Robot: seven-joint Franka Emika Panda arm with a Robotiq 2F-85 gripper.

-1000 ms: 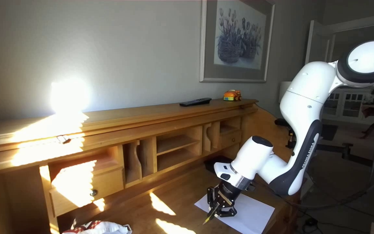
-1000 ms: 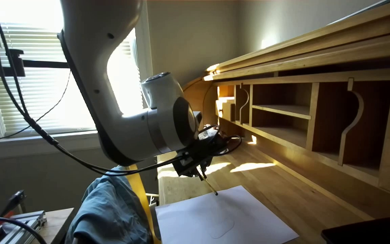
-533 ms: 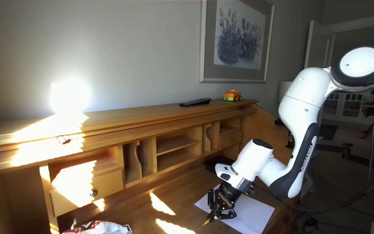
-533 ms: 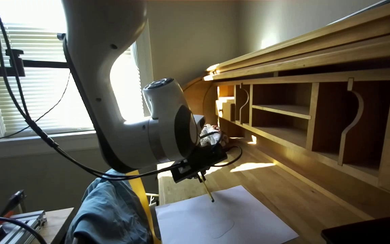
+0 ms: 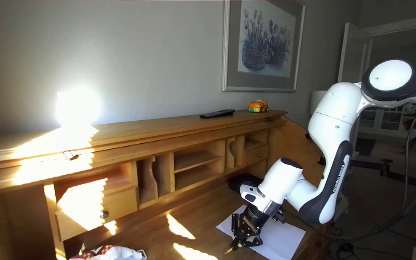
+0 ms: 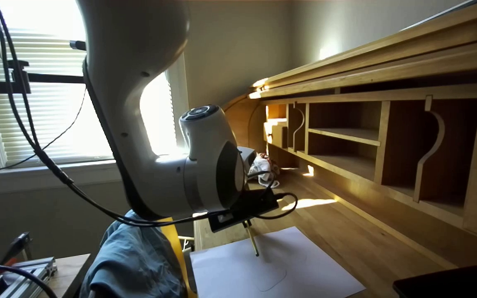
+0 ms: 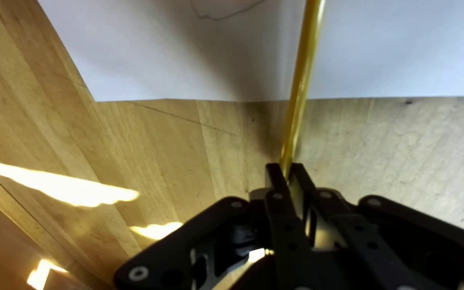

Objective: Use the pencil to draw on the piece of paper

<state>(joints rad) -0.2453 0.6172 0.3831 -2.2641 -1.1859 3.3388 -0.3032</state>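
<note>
A wooden surface [image 6: 346,231] is stretching beneath a white robot arm [image 5: 330,135], which is leaning over a flat piece of paper [image 6: 290,260]. The gripper [image 7: 286,166], its jaws set narrow, is pinching the pencil [image 7: 302,76]. In the wrist view, the fingertips [image 7: 273,170] are showing over wood just outside the paper's edge, while the pencil's long axis is running away from them, across that edge and out over the sheet. The coming release is probably leaving the pencil across that overlap: the free end [image 6: 256,251] is appearing over paper in an exterior view, though whether it is touching is not showing clearly. Near that end, a thin curved line [image 6: 278,282] is marking the sheet, suggesting drawing is under way.
</note>
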